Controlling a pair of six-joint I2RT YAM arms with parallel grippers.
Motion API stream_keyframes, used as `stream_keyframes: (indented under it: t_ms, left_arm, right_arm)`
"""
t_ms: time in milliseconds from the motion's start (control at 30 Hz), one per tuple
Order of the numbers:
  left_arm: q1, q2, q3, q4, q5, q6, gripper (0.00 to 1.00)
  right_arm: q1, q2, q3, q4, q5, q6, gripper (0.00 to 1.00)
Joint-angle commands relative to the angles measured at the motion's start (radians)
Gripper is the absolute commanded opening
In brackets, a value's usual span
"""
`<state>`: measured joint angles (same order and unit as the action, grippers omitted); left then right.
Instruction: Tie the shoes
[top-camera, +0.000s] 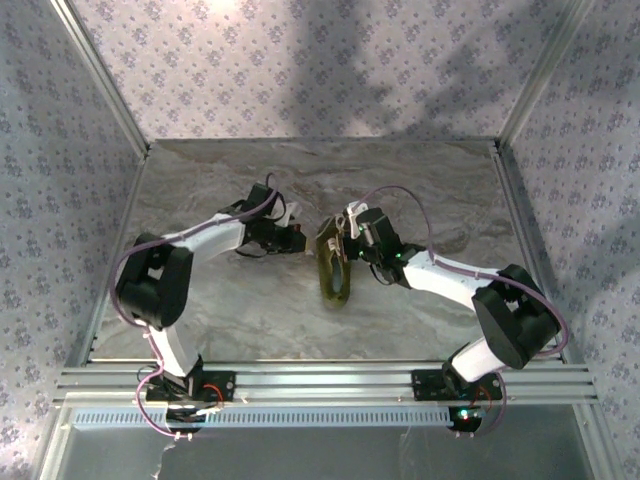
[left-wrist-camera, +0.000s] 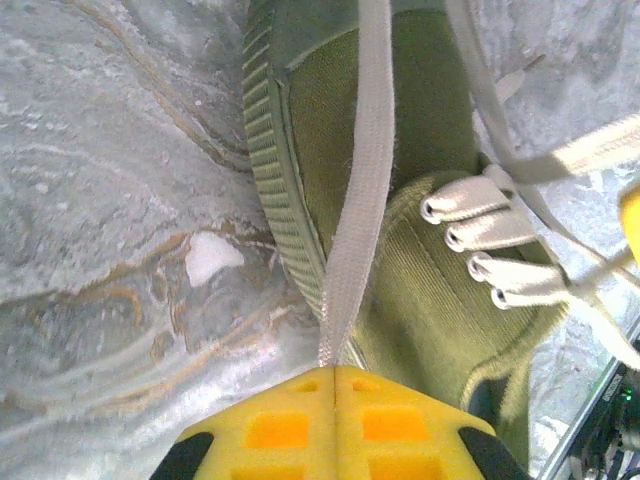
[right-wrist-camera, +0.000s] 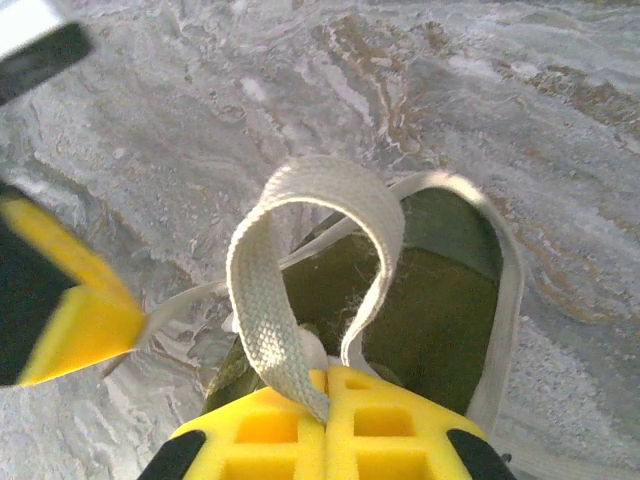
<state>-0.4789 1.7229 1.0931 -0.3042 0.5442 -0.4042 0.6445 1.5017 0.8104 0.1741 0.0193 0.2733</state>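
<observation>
At the near edge of the surface (top-camera: 230, 330), the 2 arm bases (top-camera: 190, 385) sit on a metal rail (top-camera: 330, 380), 1 to each side of the shoe (top-camera: 334, 268) and well apart from it. The shoe is small and olive green, with a ribbed sole. It lies about midway across the marbled surface, its length running near to far.

The 2 hands meet at the shoe's far end. The left hand (left-wrist-camera: 335, 385) sits just left of the shoe, its yellow pads pressed together on a flat white lace (left-wrist-camera: 360, 180). In the left wrist view that strand runs straight from the pads over the shoe's upper toward the toe cap, passing beside 4 rows of lacing (left-wrist-camera: 480, 238).

The right hand (right-wrist-camera: 326, 385) is just right of the shoe. Its pads are also clamped, pinching a loop (right-wrist-camera: 300, 230) of lace that arches above the shoe's toe. Another yellow pad (right-wrist-camera: 70, 310) shows left of the shoe in the right wrist view.

Beyond the shoe, the surface runs on to flower-patterned walls (top-camera: 320, 60).
</observation>
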Motion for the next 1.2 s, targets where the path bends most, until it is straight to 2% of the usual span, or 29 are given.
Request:
stream_keyframes:
  t_ms: [0,267,467,600,1000,1167]
  left_arm:
    - [-0.011,-0.088,-0.046,0.005,-0.075,-0.053,0.0]
    - [-0.047,-0.224,-0.127,-0.031,-0.195,-0.166,0.0]
    - [-0.042,-0.344,-0.127,-0.15,-0.369,-0.184,0.0]
    - [-0.024,-0.4,-0.132,-0.185,-0.424,-0.201,0.0]
    - [-0.047,-0.454,-0.14,-0.318,-0.411,-0.219,0.0]
    - [-0.1,-0.534,-0.157,-0.274,-0.311,-0.201,0.0]
  right_arm:
    - [-0.027,0.01,0.056,-0.028,-0.003,0.021,0.0]
    - [-0.036,0.023,0.104,-0.021,-0.129,-0.022,0.0]
    - [-0.039,0.022,0.097,-0.022,-0.097,-0.001,0.0]
    - [-0.045,0.024,0.095,-0.032,-0.055,0.028,0.0]
    - [-0.07,0.026,0.095,-0.035,-0.059,0.074,0.0]
    - [-0.08,0.029,0.095,-0.029,-0.084,0.106,0.0]
